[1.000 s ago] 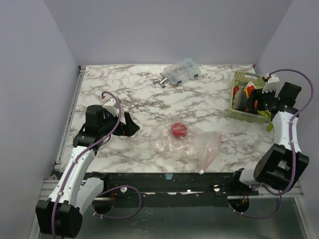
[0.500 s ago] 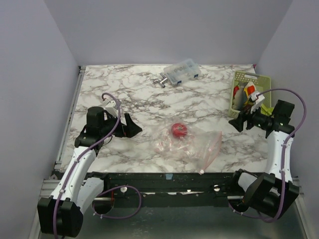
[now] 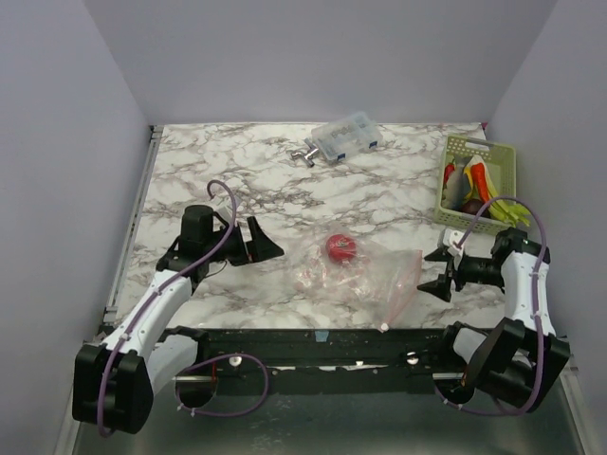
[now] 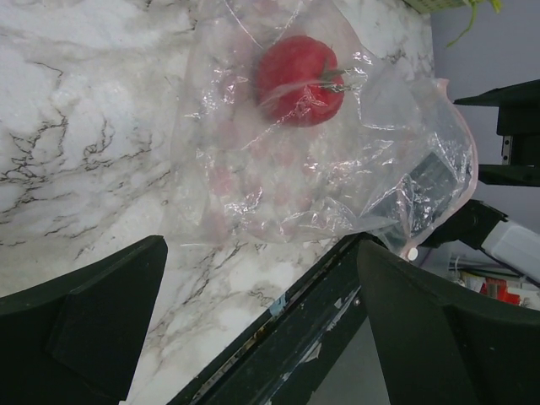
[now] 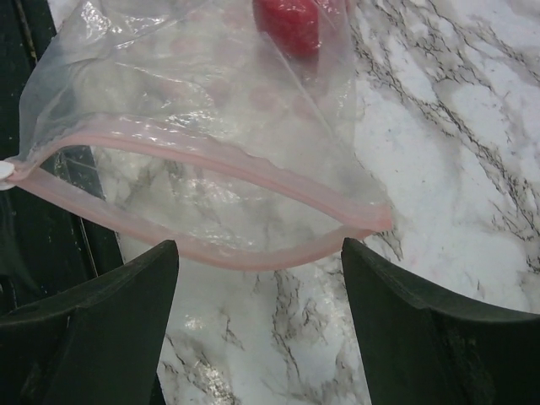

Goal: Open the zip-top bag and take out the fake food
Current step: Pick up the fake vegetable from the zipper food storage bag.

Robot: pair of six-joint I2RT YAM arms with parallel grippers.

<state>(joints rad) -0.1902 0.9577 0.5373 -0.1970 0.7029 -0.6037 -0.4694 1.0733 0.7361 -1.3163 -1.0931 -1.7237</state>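
The clear zip-top bag (image 3: 365,275) lies near the table's front edge, its pink zipper strip (image 5: 211,160) gaping open toward the right. One red fake food piece (image 3: 340,247) sits inside its far end, also seen in the left wrist view (image 4: 297,78). My left gripper (image 3: 264,241) is open and empty, left of the bag. My right gripper (image 3: 440,271) is open and empty, just right of the bag's mouth (image 5: 202,202). More fake food (image 3: 474,182) lies in the green basket (image 3: 505,163).
A small clear box with blue contents (image 3: 346,136) and a metal fitting (image 3: 304,154) lie at the back. The black table edge rail (image 3: 313,339) runs just in front of the bag. Grey walls close in left, right and behind.
My right gripper has left the basket and swung down and left to the bag's mouth. My left gripper has moved slightly right toward the bag. The bag has not moved.
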